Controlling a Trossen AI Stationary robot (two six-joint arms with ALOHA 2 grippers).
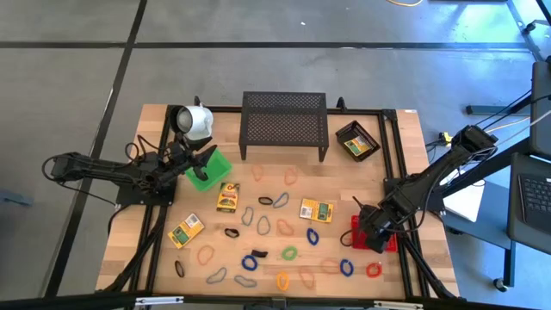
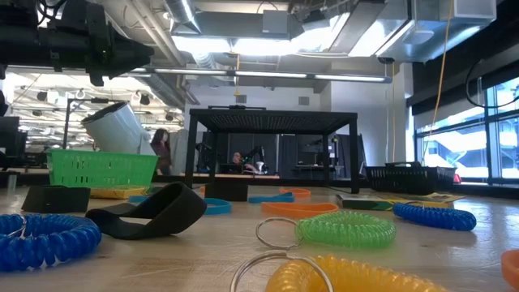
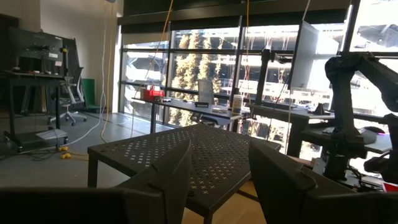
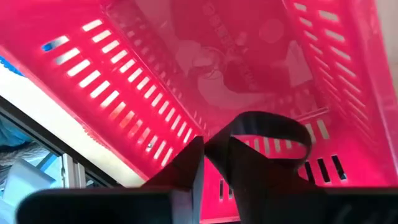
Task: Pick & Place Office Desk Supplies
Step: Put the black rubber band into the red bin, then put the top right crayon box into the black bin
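Several thin loops in blue, orange, green, black and red (image 1: 289, 253) lie scattered on the wooden table, with flat yellow boxes (image 1: 228, 196) (image 1: 316, 210) (image 1: 186, 230) among them. My right gripper (image 1: 375, 226) points down into a red basket (image 4: 155, 93) at the table's right side, shut on a black loop (image 4: 267, 132). My left gripper (image 3: 221, 180) stands open and holds nothing. It is above the green basket (image 1: 207, 169) at the left and faces the black mesh shelf (image 3: 205, 149). My right gripper pinches one end of the black loop (image 4: 217, 144) between its two fingertips, which stand only a slit apart. The fingers come from above, slanting down into the red basket. The rest of the loop arches out past the tips, over the basket's floor (image 4: 249, 56).
A white cylinder stands tilted at the far left beside the shelf (image 1: 284, 126). A black tray (image 1: 357, 142) at the far right holds another yellow box. In the low view, green (image 2: 345, 227), blue (image 2: 45, 235) and black (image 2: 150, 212) loops lie near the front edge.
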